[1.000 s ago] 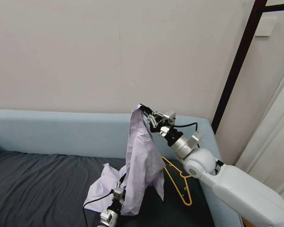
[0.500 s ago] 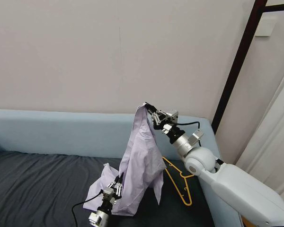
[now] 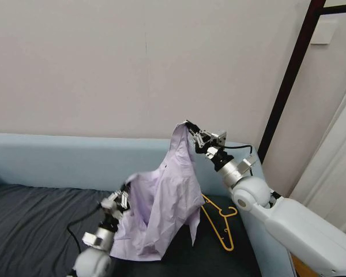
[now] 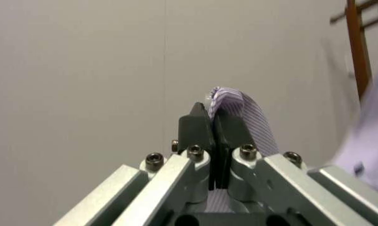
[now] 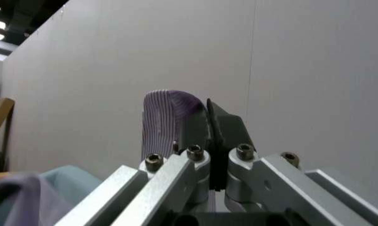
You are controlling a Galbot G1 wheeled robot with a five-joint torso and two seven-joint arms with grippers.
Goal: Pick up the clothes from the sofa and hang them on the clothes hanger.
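A pale lilac striped shirt (image 3: pixel 170 199) hangs in the air over the sofa, held at two places. My right gripper (image 3: pixel 191 131) is shut on its top edge, high near the sofa back; the right wrist view shows striped cloth (image 5: pixel 166 122) pinched between the closed fingers. My left gripper (image 3: pixel 124 197) is shut on the other top corner of the shirt, lifted to the left; the left wrist view shows a fold of cloth (image 4: pixel 236 110) between its fingers. An orange clothes hanger (image 3: pixel 222 222) lies flat on the dark seat under the right arm.
The sofa has a light blue back (image 3: pixel 63 161) and a dark grey seat (image 3: pixel 34 225). A plain wall rises behind it. A dark door frame (image 3: pixel 288 81) and a pale curtain (image 3: pixel 334 167) stand at the right.
My left gripper has risen and swung left, pulling the shirt's other top corner up and spreading the cloth. My right gripper has shifted slightly right and up with the top edge.
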